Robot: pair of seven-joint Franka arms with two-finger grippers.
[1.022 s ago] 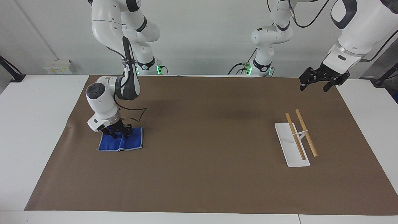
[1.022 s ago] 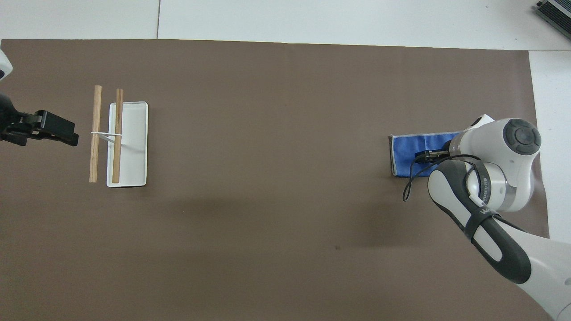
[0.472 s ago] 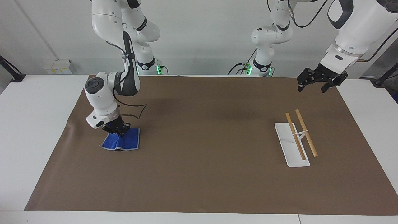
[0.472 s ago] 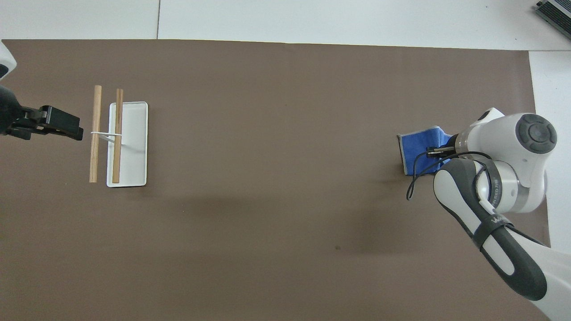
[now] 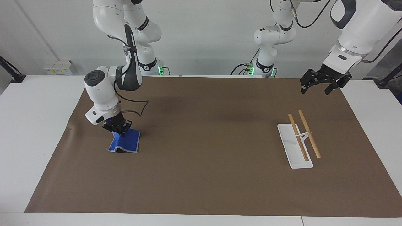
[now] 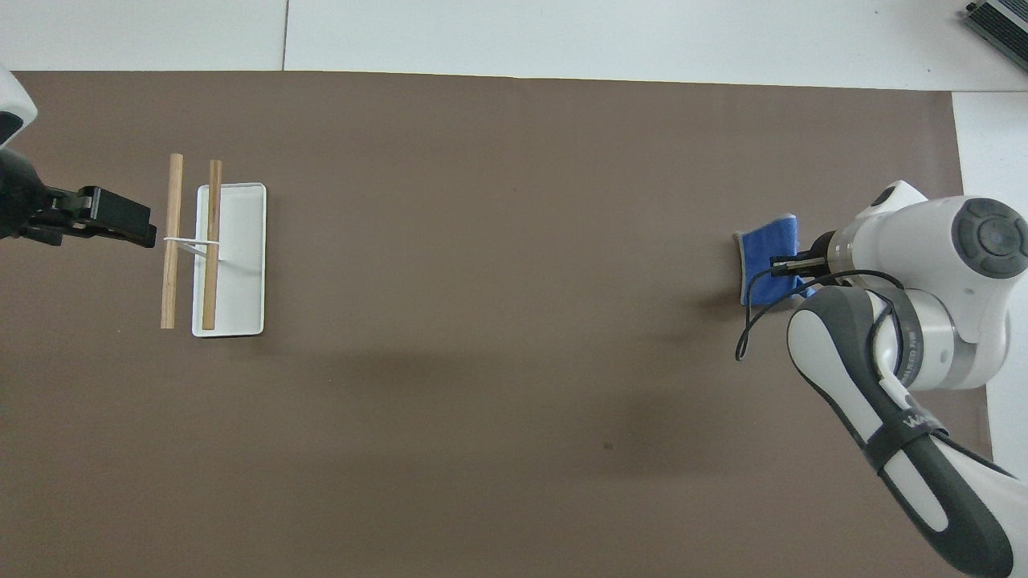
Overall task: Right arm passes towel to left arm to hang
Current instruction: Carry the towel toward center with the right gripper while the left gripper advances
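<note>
The blue towel (image 5: 125,142) hangs from my right gripper (image 5: 117,129), which is shut on its upper edge at the right arm's end of the table. The towel's lower edge still rests on the brown mat. It also shows in the overhead view (image 6: 767,255), partly hidden under the right gripper (image 6: 783,266). My left gripper (image 5: 323,82) hangs in the air over the mat's edge at the left arm's end, near the rack, and waits. In the overhead view the left gripper (image 6: 120,225) is beside the rack's rods.
The rack (image 5: 300,144) has a white base (image 6: 233,257) and two wooden rods, and stands at the left arm's end of the brown mat (image 5: 201,157). White table surrounds the mat.
My right gripper has closed on the towel and lifted it, so the flat cloth has bunched and risen. The left gripper has shifted slightly near the rack.
</note>
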